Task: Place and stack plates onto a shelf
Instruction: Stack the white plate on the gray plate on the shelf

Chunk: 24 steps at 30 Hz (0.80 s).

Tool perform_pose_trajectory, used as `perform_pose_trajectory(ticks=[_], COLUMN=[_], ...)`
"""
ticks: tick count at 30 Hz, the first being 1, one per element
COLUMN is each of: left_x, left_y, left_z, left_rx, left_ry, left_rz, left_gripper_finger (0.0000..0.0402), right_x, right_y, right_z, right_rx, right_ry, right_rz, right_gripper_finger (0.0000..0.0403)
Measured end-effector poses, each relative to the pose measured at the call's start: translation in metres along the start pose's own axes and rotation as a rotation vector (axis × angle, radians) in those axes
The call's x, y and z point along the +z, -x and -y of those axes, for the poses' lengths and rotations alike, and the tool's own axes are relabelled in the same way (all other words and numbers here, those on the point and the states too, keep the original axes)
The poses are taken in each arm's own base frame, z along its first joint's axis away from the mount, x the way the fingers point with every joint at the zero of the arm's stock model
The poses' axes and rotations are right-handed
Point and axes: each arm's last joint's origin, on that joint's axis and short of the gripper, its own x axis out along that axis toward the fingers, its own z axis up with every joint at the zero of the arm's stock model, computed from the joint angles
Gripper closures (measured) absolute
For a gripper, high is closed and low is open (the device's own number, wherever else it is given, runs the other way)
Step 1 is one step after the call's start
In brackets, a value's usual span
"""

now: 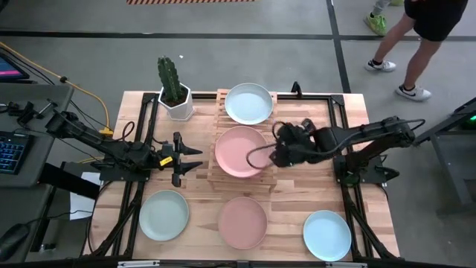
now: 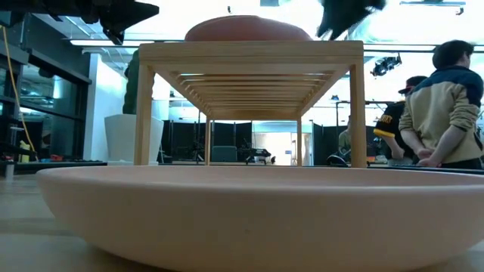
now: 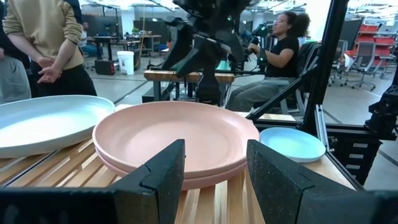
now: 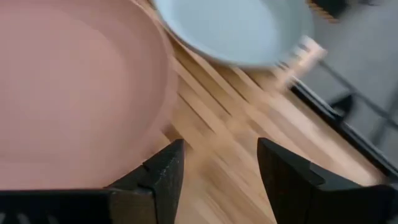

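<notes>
The slatted wooden shelf (image 1: 223, 179) stands mid-table. On its far end rests a light blue plate (image 1: 249, 103). On its near end sit two stacked pink plates (image 1: 242, 151), whose double rim shows in the left wrist view (image 3: 177, 140). A pale green plate (image 1: 164, 214), a pink plate (image 1: 242, 222) and a light blue plate (image 1: 327, 234) lie on the table near its near edge. My right gripper (image 1: 269, 154) is open just right of the pink stack's rim, over the slats (image 4: 221, 168). My left gripper (image 1: 195, 159) is open, left of the shelf, facing the stack (image 3: 214, 168).
A cactus in a white hexagonal pot (image 1: 176, 100) stands by the shelf's far left corner. Black frame rails (image 1: 349, 193) run along both table sides. People stand and sit beyond the table (image 2: 446, 106). In the low view the near pink plate (image 2: 242, 211) fills the foreground.
</notes>
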Motion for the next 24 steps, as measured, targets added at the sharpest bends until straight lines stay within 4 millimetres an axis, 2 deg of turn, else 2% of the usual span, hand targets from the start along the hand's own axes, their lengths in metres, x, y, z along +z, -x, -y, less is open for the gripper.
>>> perform_pose_trajectory(ticks=[3, 6, 13, 20, 24], left_x=[0.000, 0.000, 0.000, 0.000, 0.000], left_y=[0.000, 0.000, 0.000, 0.000, 0.000], left_z=[0.000, 0.000, 0.000, 0.000, 0.000], left_rx=[0.000, 0.000, 0.000, 0.000, 0.000], left_ry=[-0.001, -0.001, -0.001, -0.001, -0.001], left_rz=[-0.002, -0.002, -0.001, -0.001, -0.001], left_gripper_finger=[0.0241, 0.0241, 0.0241, 0.0241, 0.0241], right_x=[-0.025, -0.052, -0.101, -0.142, -0.174], right_y=[0.006, 0.010, 0.009, -0.006, -0.017], right_z=[0.004, 0.009, 0.013, 0.005, -0.010], right_rx=[-0.082, -0.088, 0.091, 0.354, 0.527], right_ry=[-0.015, -0.068, -0.160, -0.132, -0.186], right_rz=[-0.019, -0.043, -0.103, -0.410, -0.630], right_gripper_finger=[0.0219, 0.0219, 0.0219, 0.0219, 0.0219])
